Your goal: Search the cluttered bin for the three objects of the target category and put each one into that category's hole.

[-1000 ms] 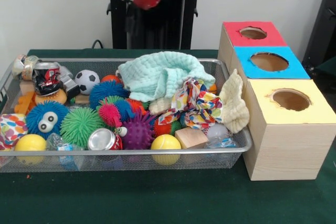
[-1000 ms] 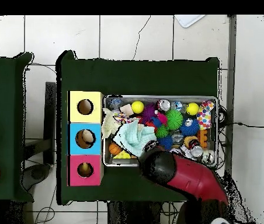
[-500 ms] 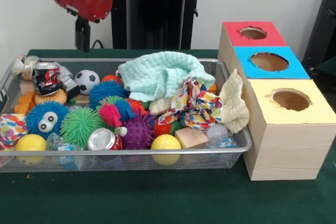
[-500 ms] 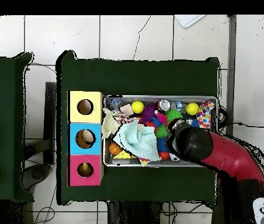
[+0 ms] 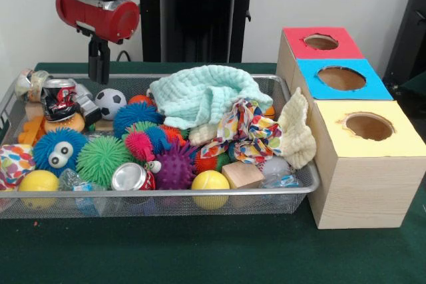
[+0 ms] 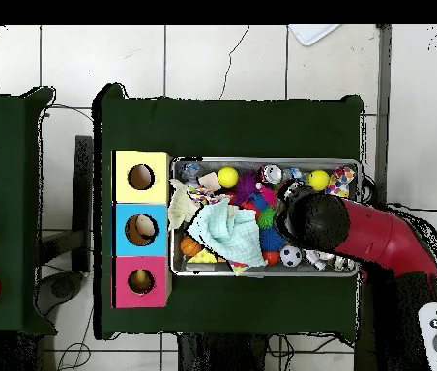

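Mint cloth (image 5: 203,94) overlies toys; end effector (image 5: 97,78) above soccer ball (image 5: 110,103).

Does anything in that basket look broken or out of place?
Yes: the drink cans are crushed, one at the wire bin's front, another at its far left. A cream cloth droops over the bin's end by the yellow box.

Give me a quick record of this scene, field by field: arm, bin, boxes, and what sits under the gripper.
gripper: hangs above the bin's far end, away from the boxes; shut
bin: wire mesh, full of clutter
nearest below gripper: soccer ball, crushed can
cloth: mint towel piled mid-bin
boxes: red, blue, yellow, each with a round hole on top
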Motion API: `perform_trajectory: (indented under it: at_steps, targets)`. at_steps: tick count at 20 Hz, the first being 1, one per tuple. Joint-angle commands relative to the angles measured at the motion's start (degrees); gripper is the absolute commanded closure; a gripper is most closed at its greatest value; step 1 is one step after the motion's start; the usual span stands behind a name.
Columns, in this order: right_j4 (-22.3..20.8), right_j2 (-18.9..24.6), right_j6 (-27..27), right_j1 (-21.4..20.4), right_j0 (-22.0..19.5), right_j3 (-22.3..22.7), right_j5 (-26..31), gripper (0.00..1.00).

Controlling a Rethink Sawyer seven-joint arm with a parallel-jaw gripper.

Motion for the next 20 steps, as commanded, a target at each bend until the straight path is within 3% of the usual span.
perform_trajectory:
  at_steps: [1, 7, 13, 20]
  targets:
    - [-5.66, 7.67, -11.90, 2.16, -1.41, -1.77, 2.72, 1.00]
    - [-6.65, 8.23, -9.07, 2.77, -2.15, -1.45, 2.29, 1.00]
    - [-8.13, 8.21, -7.99, 0.45, -1.86, 1.63, 1.04, 1.00]
    - [-8.43, 8.87, -8.12, 1.35, -2.17, -1.02, 3.47, 1.00]
